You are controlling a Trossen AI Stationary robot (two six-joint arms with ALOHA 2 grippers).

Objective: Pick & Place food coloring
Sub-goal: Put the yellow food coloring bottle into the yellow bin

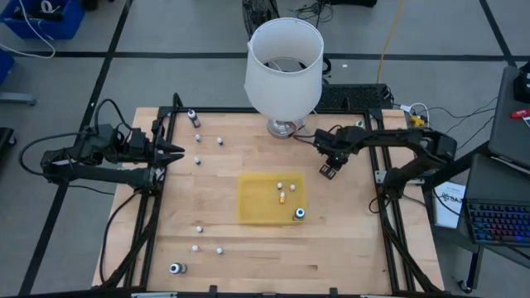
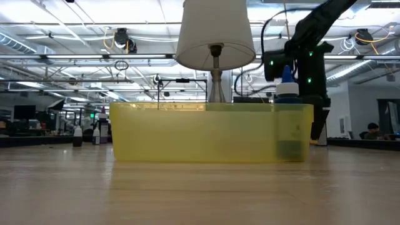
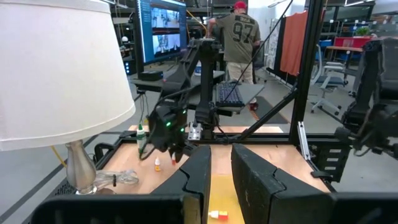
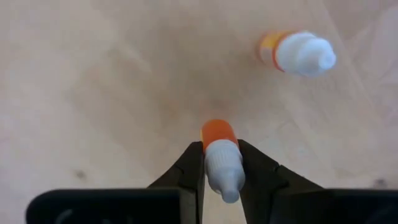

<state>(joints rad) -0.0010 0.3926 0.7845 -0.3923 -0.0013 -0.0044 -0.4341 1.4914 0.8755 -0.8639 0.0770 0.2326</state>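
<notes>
A white-capped food coloring bottle (image 4: 222,163) was gripped between the right gripper (image 4: 222,171) fingers above the tabletop (image 1: 207,207), near its right edge. The left gripper (image 1: 176,152), fingers slightly open, was parked at the left edge.

Robotics lab — framed wooden table (image 1: 248,165), ceiling trusses (image 2: 94,59), monitors (image 3: 163,28), keyboards (image 1: 497,225)

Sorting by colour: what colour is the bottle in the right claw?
Orange bottle, whitish cap; right wrist view.
</notes>
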